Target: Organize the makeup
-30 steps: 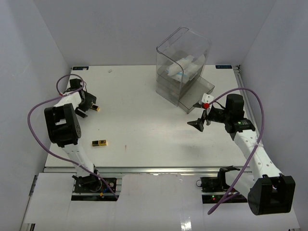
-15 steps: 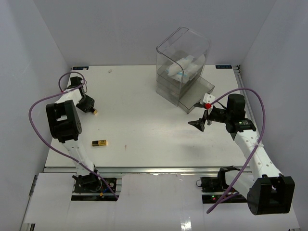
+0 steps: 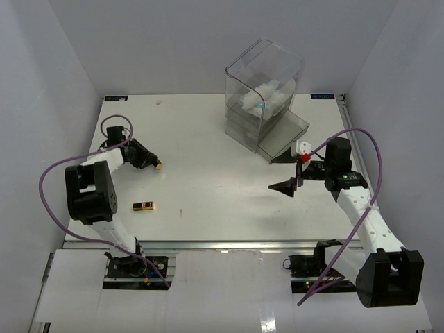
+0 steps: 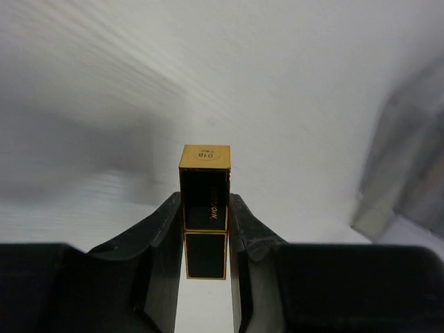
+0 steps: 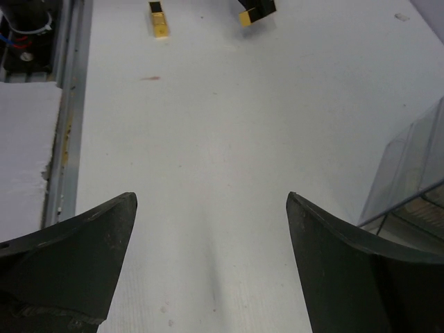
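A tube [image 3: 144, 205] lies front-left on the table [image 3: 208, 139], a second tube [image 3: 158, 166] behind it, packets [image 3: 265, 97] inside the drawer box [image 3: 241, 76] rear-right.

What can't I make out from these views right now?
Top view: left gripper hides most of the tube it holds.
Top view: packets blur behind clear walls of the box; count unclear.
Top view: second tube, label too small.
Right wrist view: box cut off by the right edge.
Left wrist view: background blurred.

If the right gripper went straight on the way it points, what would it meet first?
Probably the bare table: the right gripper seems tilted down. Farther on, its line runs between the loose black-gold tube and the held tube in the left gripper.
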### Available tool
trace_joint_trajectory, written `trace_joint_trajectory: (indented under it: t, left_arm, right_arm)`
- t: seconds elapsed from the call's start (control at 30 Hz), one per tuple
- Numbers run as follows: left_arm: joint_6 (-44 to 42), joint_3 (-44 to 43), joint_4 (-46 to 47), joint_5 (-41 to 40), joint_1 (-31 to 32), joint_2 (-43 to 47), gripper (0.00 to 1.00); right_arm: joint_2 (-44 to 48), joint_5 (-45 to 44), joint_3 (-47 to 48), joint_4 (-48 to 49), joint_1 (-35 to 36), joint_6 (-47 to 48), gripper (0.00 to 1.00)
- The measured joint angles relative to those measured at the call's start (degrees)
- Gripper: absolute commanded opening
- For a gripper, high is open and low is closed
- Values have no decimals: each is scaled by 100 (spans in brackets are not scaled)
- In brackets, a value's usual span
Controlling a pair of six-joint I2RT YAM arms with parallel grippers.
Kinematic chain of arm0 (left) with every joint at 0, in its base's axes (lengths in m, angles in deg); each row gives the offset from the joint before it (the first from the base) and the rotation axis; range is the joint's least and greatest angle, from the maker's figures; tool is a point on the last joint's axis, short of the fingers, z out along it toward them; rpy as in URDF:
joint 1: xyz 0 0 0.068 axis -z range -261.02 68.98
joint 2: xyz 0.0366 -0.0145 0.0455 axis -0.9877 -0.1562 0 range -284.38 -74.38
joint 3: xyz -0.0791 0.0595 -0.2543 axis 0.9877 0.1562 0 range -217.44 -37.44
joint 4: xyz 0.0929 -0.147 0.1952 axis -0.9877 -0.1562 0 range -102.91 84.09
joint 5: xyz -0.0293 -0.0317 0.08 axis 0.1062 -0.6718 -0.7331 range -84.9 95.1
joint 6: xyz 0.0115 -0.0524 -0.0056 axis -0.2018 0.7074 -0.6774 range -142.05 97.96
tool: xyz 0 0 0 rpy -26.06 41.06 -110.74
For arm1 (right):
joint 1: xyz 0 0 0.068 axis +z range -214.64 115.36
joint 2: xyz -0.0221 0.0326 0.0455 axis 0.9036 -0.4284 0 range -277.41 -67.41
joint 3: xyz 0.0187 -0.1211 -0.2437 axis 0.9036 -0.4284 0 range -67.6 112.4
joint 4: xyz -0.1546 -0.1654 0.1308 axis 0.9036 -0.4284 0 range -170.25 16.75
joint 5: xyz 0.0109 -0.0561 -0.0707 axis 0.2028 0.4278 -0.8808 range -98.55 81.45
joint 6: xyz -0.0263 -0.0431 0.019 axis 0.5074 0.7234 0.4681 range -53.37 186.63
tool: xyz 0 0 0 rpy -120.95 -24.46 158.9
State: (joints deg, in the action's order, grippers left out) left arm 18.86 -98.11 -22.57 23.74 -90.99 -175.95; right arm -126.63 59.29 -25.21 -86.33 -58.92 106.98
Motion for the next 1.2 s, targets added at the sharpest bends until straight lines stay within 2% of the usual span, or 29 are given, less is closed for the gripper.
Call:
trace_joint_trajectory:
  t: [0.13, 0.27, 0.43, 0.63, 0.77, 0.93, 1.2]
  left_arm:
    - [45, 1091, 1086, 1166, 504, 1130, 0]
    - [317, 1942, 2603, 2013, 1350, 2204, 0]
    - [872, 2827, 4585, 2608, 2003, 2942, 3]
    - [1462, 3400, 6103, 2620, 2598, 3011, 6]
    - [1820, 3566, 6970, 2511, 2912, 2939, 6]
    - [2173, 3583, 7788, 2432, 3084, 2722, 6]
    - [2391, 3583, 8314, 2398, 3206, 2679, 7]
  right_arm:
    - [-286, 156, 99, -246, 205, -186, 90]
    - [-846, -86, 601, -831, 953, -138, 90]
    - [-978, -672, 666, -298, 1589, -1216, 90]
    - [-1331, -1492, 699, 903, 1984, -3208, 90]
    - [-1745, -1834, 856, 1431, 2362, -4138, 90]
    - [-2122, -1696, 1117, 1953, 2642, -4755, 91]
    - [-2485, -981, 1333, 2767, 2627, -5317, 93]
